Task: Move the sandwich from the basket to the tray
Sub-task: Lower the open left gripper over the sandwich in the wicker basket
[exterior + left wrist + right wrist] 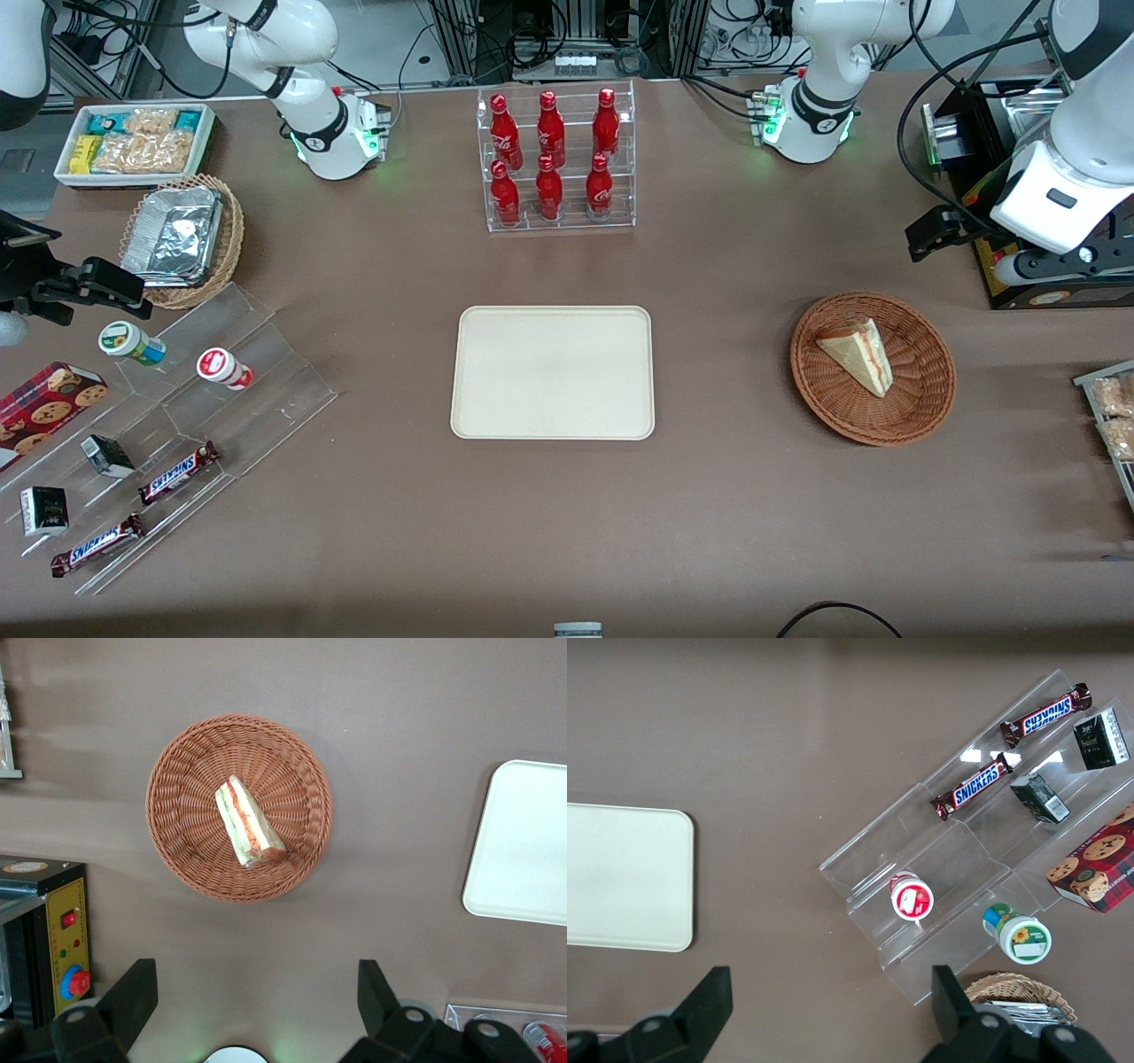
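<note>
The sandwich (858,354), a pale bread wedge with pink and green filling, lies in the round reddish-brown wicker basket (921,416) toward the working arm's end of the table. The cream tray (554,372) lies flat at the table's middle, with nothing on it. My gripper (937,232) hangs high above the table, farther from the front camera than the basket. In the left wrist view the gripper (257,992) is wide open and holds nothing, well apart from the sandwich (248,822) in the basket (177,815). The tray's edge (527,842) shows there too.
A clear rack of red bottles (556,159) stands farther back than the tray. A black control box with a red button (53,939) sits beside the basket. A tiered acrylic stand with snacks (177,390) and a tan foil basket (182,239) lie toward the parked arm's end.
</note>
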Available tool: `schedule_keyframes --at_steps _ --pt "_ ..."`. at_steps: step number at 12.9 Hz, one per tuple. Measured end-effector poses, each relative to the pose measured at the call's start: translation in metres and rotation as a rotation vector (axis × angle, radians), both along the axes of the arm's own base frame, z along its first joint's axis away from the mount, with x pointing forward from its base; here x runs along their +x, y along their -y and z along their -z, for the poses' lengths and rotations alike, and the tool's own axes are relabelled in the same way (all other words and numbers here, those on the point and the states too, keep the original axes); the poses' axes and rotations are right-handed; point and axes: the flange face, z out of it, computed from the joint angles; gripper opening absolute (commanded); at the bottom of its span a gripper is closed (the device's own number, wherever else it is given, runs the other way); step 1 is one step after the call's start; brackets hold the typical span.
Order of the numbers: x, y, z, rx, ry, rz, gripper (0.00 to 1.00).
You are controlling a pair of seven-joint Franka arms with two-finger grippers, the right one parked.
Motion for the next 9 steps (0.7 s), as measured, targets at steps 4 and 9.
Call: schedule_keyframes --at_steps 4,9 --pt "-0.0025 -0.0037 -0.0056 -0.001 0.01 0.001 1.0" --pt "-0.0009 -0.0057 -0.0027 -0.026 0.002 -0.005 1.0"
